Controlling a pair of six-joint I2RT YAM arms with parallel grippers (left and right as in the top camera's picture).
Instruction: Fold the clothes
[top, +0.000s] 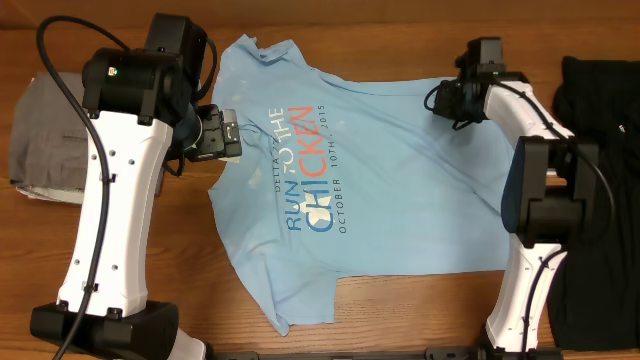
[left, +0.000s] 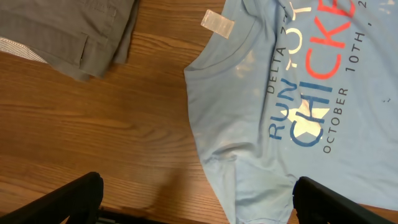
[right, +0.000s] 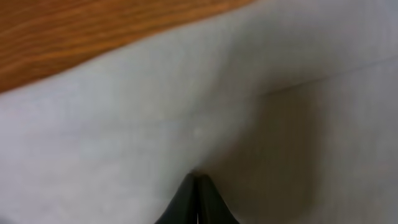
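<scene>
— Start big: what is the tabletop (top: 420, 315) carrying?

— Mostly the T-shirt (top: 400, 170), spread flat across the middle of the overhead frame, print up, collar toward the upper left. I judge it is laid open so a first fold can start from an edge; no fold shows yet.

— And the piles at the sides?

— A grey garment (top: 45, 140) at the far left and a black garment (top: 600, 100) at the far right, both apart from the T-shirt (set aside, I would guess, to leave it room).

— The arms?

— The left arm (top: 110, 200) rises along the left of the frame and bends in over the collar side. The right arm (top: 540, 190) runs up the right side and hooks left to the T-shirt's upper right corner.

— Their tools?

— The left tool (top: 218, 135) hangs released, fingers wide, above the shoulder edge, grasping nothing. The right tool (top: 452, 100) is clenched. In its wrist view pale cloth lies smooth under the closed tips, so it looks poised at that corner, probably to carry it across.

— Smallest thing?

— The neck label (left: 217, 23), lying by the collar at the top of the left wrist view.
</scene>
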